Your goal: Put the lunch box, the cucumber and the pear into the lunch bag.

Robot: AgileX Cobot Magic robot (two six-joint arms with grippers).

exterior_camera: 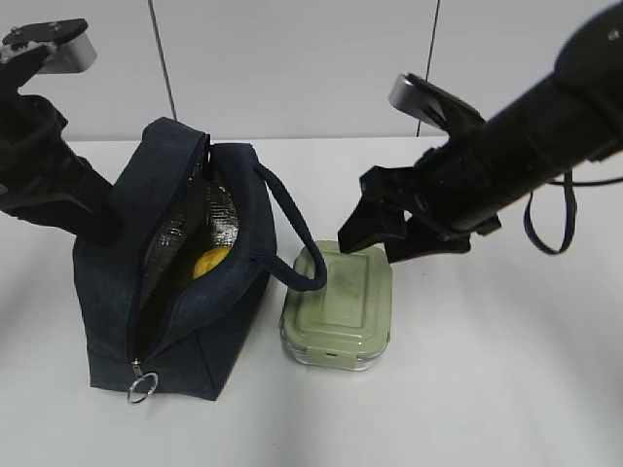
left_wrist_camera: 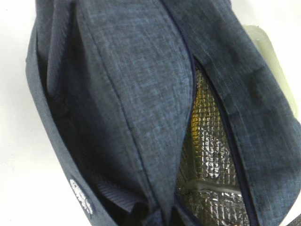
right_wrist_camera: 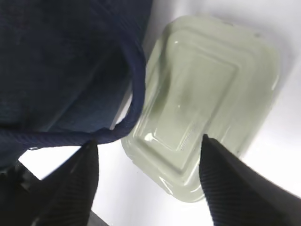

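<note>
The lunch box (right_wrist_camera: 202,108), pale green with a raised-panel lid, lies tilted across the centre and upper right of the frame on the white desk (right_wrist_camera: 287,141). The navy lunch bag (right_wrist_camera: 61,61) fills the upper left, and its rope handle (right_wrist_camera: 134,89) curves down just beside the box's left edge. Two dark fingers (right_wrist_camera: 225,183) of the right gripper (right_wrist_camera: 148,181) stand well apart at the bottom, nothing between them but the box's near corner and bare desk.

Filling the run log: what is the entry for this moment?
pear in lunch bag | lunch box on table | right tool open above it
</note>
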